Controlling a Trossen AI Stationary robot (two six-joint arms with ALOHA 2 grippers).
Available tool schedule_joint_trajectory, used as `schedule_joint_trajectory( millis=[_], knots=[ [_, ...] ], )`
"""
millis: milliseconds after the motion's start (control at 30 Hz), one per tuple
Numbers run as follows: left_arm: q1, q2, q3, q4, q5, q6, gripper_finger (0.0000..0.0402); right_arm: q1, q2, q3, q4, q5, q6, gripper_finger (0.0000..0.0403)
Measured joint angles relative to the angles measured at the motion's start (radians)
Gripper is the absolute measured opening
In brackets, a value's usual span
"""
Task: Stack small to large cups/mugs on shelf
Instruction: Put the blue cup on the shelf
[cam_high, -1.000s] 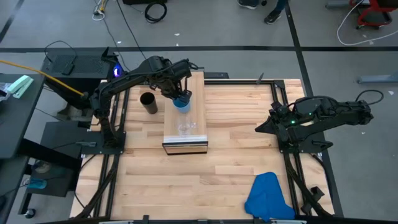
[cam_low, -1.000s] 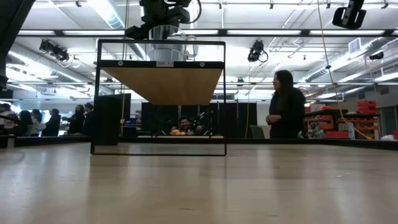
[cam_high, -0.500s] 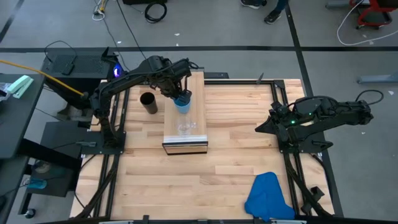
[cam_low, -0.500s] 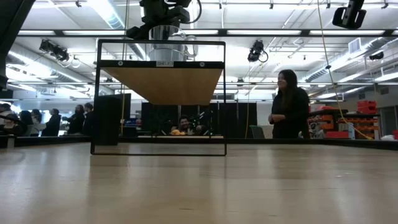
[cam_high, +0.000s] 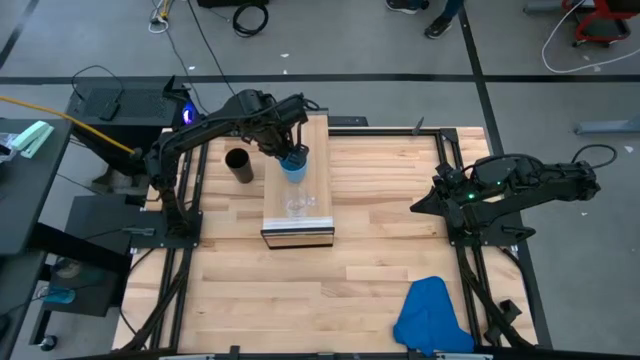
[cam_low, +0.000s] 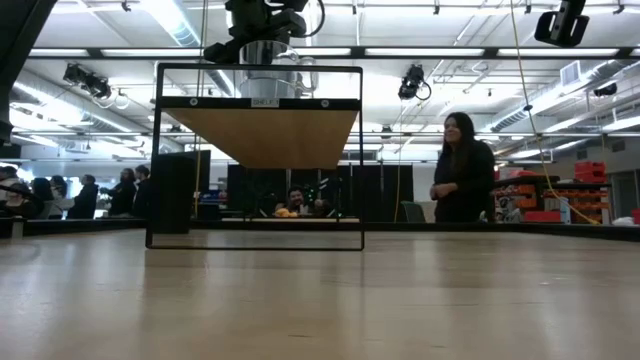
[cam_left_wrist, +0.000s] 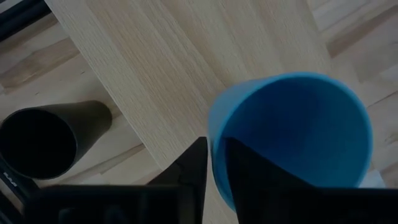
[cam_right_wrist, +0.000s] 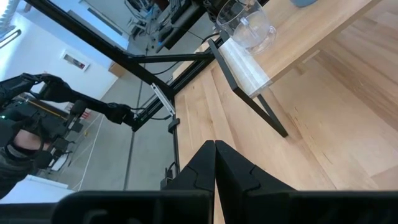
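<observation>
Presently, two of the three vessels stand on the shelf (cam_high: 318, 205): the clear glass mug (cam_high: 296, 207) near its front end and the bright-blue plastic cup (cam_high: 294, 165) behind it, toward the middle. The black cylindrical cup (cam_high: 238, 165) stands upright on the slatted tabletop (cam_high: 380, 250), just beside the shelf on the left arm's side, and remains to be placed; in my judgement the task is roughly two thirds complete. The left gripper (cam_left_wrist: 214, 163) sits at the blue cup's rim, one finger inside the wall and one outside with a narrow gap around it; whether it is pinching the wall or has let go cannot be told. Compared with the earlier overhead frames, the cup, mug and left arm show no visible shift. The right gripper (cam_right_wrist: 215, 163) is parked over the table on its own side, fingers pressed together, holding nothing. A blue cloth (cam_high: 430, 318) lies at the table's near edge, uninvolved.
</observation>
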Motion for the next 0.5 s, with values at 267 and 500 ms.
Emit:
schedule_joint_trajectory(
  millis=[267, 500],
  knots=[
    [0.011, 0.000, 0.004, -0.008, 0.000, -0.008, 0.0084, 0.000, 0.000, 0.000, 0.000, 0.000, 0.000, 0.0016],
    [0.011, -0.002, 0.078, -0.015, 0.000, -0.011, 0.0096, 0.000, 0.000, 0.000, 0.000, 0.000, 0.004, 0.0016]
  ],
)
